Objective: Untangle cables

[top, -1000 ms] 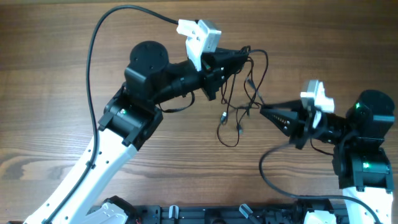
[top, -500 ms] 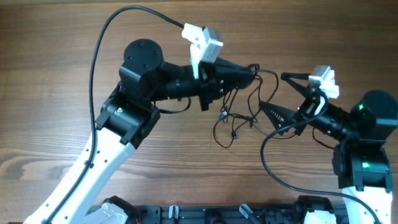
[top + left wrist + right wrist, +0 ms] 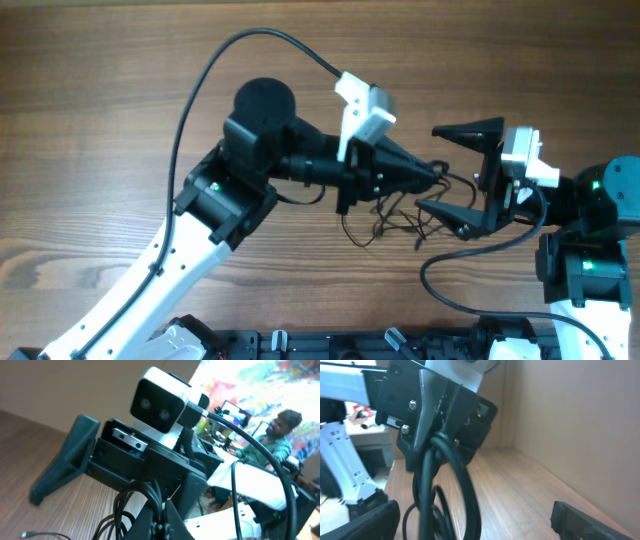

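Note:
My left gripper (image 3: 432, 177) is shut on a bunch of thin black cables (image 3: 385, 215), which hang from its tip in loose loops down to the table. In the left wrist view the jaws (image 3: 160, 527) are pinched tight on the cables (image 3: 131, 510). My right gripper (image 3: 453, 172) stands wide open, one finger on each side of the left gripper's tip. Nothing is held between its fingers. In the right wrist view the cables (image 3: 447, 480) dangle from the left gripper (image 3: 432, 415), between my right gripper's (image 3: 475, 510) spread fingertips (image 3: 572, 517).
A thick black arm cable (image 3: 200, 90) arcs over the back left of the wooden table (image 3: 100, 180). Another arm cable (image 3: 440, 270) loops beside the right arm's base. A black rail (image 3: 350, 345) runs along the front edge.
The left arm has carried the cables to the right and lower in the overhead view. The right gripper has opened wide and now straddles the left gripper's tip.

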